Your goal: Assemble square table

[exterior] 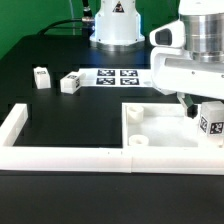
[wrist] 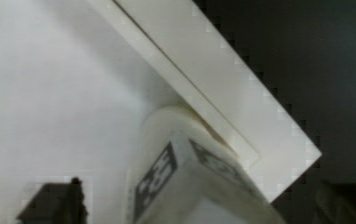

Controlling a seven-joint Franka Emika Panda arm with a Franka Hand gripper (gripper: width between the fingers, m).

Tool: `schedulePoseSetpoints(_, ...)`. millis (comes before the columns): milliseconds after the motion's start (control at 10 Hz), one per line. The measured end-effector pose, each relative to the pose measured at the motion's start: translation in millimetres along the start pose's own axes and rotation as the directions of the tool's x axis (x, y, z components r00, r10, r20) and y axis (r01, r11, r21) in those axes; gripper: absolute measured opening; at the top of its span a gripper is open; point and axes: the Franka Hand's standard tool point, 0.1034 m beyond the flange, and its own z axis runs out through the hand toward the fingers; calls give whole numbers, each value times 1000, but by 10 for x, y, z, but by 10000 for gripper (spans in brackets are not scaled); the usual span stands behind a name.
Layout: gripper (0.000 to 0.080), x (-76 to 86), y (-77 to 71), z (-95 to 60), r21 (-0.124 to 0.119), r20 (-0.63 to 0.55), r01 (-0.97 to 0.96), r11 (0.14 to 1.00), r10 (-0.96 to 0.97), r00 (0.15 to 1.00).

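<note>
one leg (exterior: 210, 123) is standing on the tabletop (exterior: 160, 128), the gripper (exterior: 198, 110) hanging around it with jaws apart; two loose legs (exterior: 41, 77) (exterior: 70, 83) are waiting.

I count one large white square slab (exterior: 160, 128) on the counter (exterior: 60, 115). There are three small tagged leg blocks (exterior: 41, 77) in the exterior view: that first one, a second block (exterior: 70, 83) and a third block (exterior: 211, 123). There is one marker board (exterior: 118, 76) carrying four printed tags, one long low white border wall (exterior: 60, 152), and one hand (exterior: 195, 108), mine.
</note>
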Motion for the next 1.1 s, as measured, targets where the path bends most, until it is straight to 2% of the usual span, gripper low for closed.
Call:
schedulePoseSetpoints(100,648,7,7,-1,-6,-3,106,994,-106,994)
schedulePoseSetpoints(200,648,21,-2,-18,-38,-17,313,949,-314,949)
schedulePoseSetpoints(300,648,20,-27,-18,-46,-16,547,836,-549,836)
schedulePoseSetpoints(400,648,-6,-45,21,-43,-41,601,798,-603,797)
schedulePoseSetpoints(500,648,-15,-33,32,-42,-38,571,820,-572,819)
schedulePoseSetpoints(700,381,-9,-29,32,-41,-40,540,841,-541,840)
schedulePoseSetpoints(800,288,11,-3,33,-41,-44,453,891,-454,890)
schedulePoseSetpoints(1100,288,40,6,34,-30,-51,214,976,-215,975)
